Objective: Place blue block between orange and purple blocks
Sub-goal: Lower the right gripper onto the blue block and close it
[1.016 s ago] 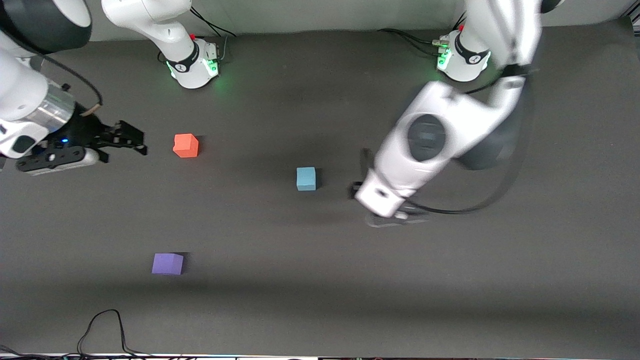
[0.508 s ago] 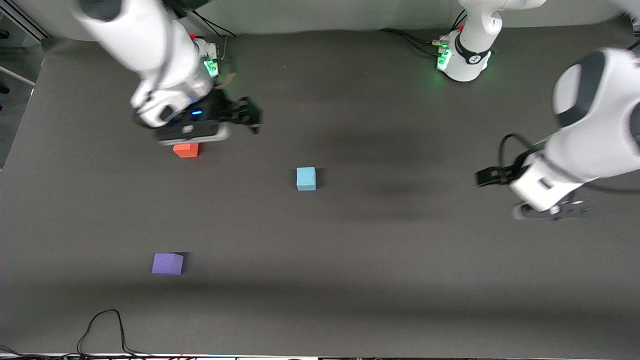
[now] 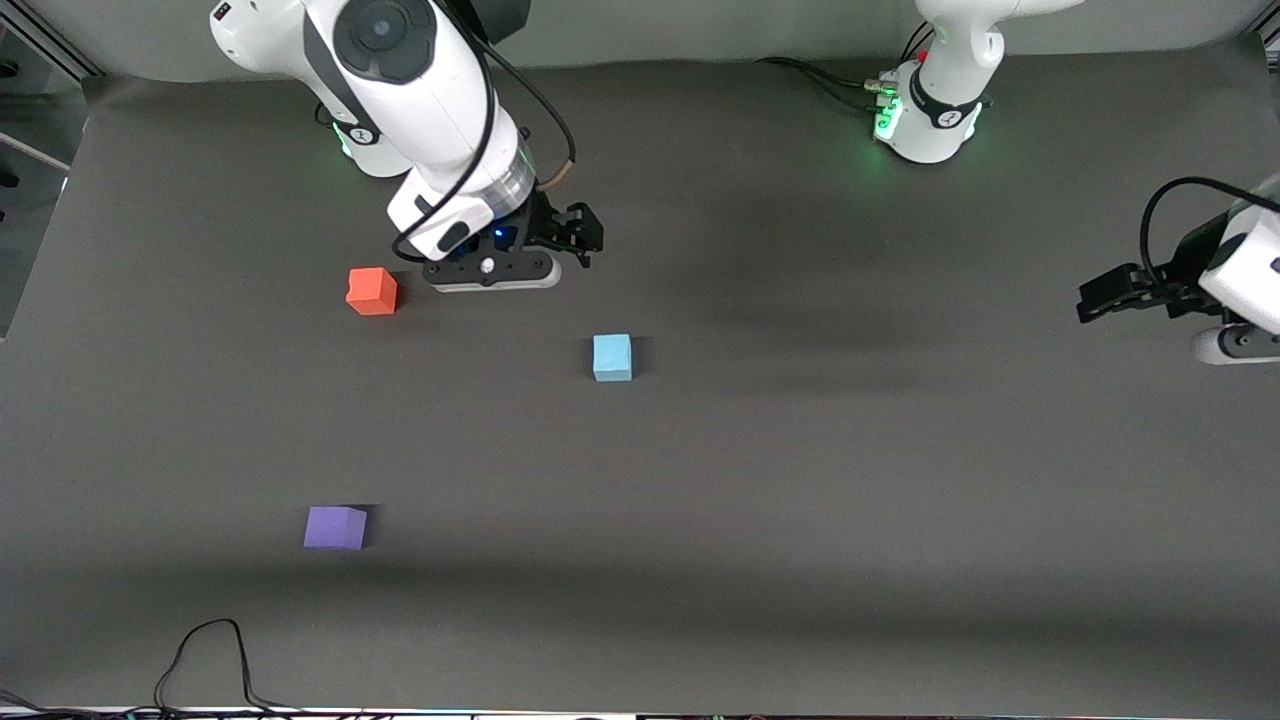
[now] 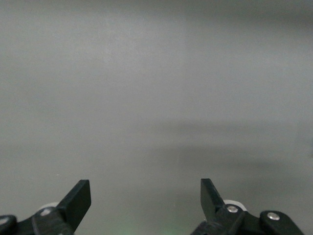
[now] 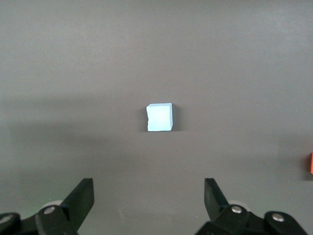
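The blue block (image 3: pixel 612 357) sits alone near the middle of the dark mat; it also shows in the right wrist view as a sky-blue cube (image 5: pixel 160 117) ahead of the fingers. The orange block (image 3: pixel 372 291) lies toward the right arm's end. The purple block (image 3: pixel 335 528) is nearer the front camera than the orange one. My right gripper (image 3: pixel 585 235) (image 5: pixel 148 196) hangs open and empty over the mat between the orange and blue blocks. My left gripper (image 3: pixel 1095 297) (image 4: pixel 145 196) is open and empty over bare mat at the left arm's end.
A black cable (image 3: pixel 210 650) loops on the mat by the front edge, near the purple block. The two arm bases (image 3: pixel 925 120) (image 3: pixel 370 150) stand along the edge farthest from the camera. An edge of the orange block (image 5: pixel 311 163) shows in the right wrist view.
The right arm swung in from its end of the table to over the mat beside the orange block. The left arm drew away from the blue block to its own end. No block moved.
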Controlling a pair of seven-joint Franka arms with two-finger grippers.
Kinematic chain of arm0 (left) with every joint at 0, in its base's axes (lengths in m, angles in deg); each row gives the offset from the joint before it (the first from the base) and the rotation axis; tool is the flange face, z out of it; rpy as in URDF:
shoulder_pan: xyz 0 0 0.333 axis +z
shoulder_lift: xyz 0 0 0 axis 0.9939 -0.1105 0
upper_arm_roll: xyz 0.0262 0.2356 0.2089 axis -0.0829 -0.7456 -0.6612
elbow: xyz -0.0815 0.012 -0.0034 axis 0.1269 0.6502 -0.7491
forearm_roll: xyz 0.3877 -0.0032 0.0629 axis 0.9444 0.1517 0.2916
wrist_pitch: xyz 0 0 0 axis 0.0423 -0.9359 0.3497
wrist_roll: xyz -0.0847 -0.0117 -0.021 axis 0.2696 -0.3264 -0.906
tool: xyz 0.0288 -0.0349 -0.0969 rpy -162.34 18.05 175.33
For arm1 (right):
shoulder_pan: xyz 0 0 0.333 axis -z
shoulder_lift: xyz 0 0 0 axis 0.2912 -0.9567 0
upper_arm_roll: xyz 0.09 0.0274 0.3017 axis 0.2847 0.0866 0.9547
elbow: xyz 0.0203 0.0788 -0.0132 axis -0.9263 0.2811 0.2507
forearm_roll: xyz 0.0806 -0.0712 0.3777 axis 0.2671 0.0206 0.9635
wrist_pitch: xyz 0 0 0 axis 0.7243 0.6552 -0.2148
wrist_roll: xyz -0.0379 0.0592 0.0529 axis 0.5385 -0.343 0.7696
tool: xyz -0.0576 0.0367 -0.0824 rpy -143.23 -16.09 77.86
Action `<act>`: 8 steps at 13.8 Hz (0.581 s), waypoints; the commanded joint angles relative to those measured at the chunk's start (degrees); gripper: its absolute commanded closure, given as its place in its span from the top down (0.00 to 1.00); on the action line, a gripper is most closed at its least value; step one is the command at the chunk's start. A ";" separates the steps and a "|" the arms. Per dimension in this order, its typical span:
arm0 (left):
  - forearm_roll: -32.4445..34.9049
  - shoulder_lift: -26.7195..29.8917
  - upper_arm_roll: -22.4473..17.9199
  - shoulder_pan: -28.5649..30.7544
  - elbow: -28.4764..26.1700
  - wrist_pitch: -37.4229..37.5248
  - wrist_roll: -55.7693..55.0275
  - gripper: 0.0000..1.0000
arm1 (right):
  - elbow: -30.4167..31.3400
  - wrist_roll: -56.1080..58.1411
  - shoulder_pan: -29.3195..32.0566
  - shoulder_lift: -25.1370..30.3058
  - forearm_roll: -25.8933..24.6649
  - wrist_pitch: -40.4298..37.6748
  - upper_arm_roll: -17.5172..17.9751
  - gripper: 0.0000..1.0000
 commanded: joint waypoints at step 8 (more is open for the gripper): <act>0.61 3.91 -7.92 -6.89 -1.48 1.45 2.55 1.00 | 25.04 -0.31 -6.59 -8.98 -0.16 38.80 -0.47 1.00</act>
